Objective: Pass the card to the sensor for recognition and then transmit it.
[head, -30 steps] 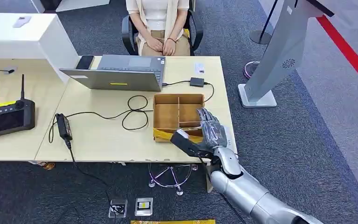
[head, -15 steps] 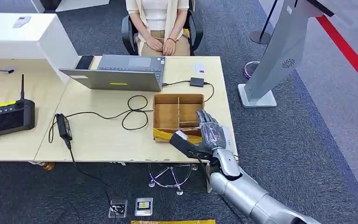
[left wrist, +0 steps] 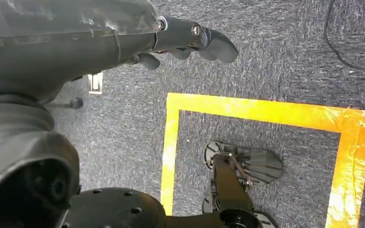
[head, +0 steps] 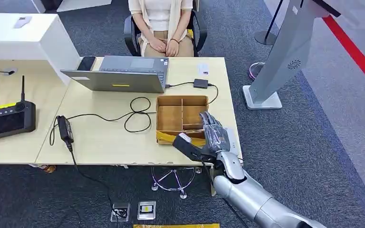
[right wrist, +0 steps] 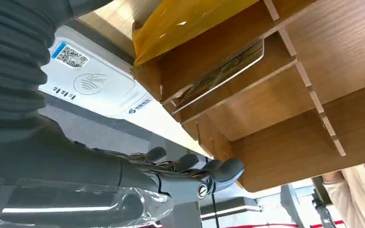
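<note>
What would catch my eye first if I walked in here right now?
Likely the silver arm's right hand, held with nothing in it over the near right corner of a wooden divided box on the table. Behind an open laptop, a person sits facing the robot.

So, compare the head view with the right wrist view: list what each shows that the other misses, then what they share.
Head view alone: the laptop, the black controller and the coiled cable.
Right wrist view alone: the card lying in a narrow compartment of the box, and the white sensor pad with its QR code next to the box.
Both: the seated person, at least in part, the wooden divided box with yellow tape, and the right robot hand beside it, holding nothing.
</note>
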